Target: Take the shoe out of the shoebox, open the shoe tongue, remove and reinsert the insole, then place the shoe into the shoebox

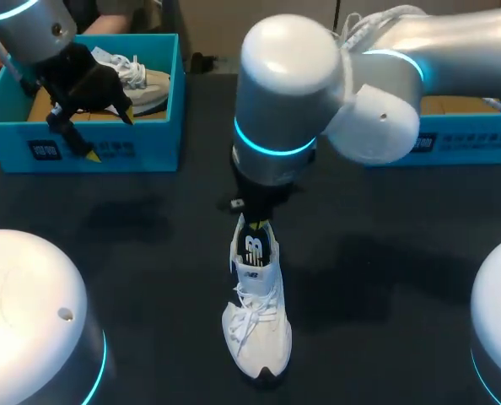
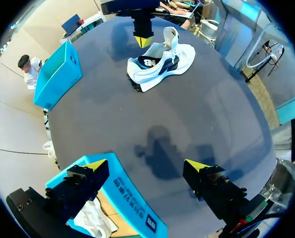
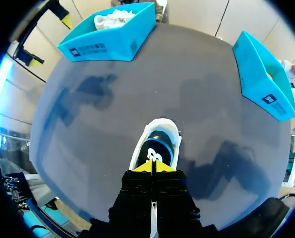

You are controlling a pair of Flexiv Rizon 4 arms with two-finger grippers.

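the shoe (image 1: 256, 308) lies near-to-far, toe at the near end.

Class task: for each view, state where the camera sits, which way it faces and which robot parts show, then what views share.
Head view: above and behind the robot, looking down on the table; both arms show, left gripper above a shoebox edge, right gripper at the shoe.
Left wrist view: on the left wrist, looking past the open left gripper across the table to the shoe.
Right wrist view: on the right wrist, looking down past the shut right gripper onto the shoe.
Shared: all show the shoe.
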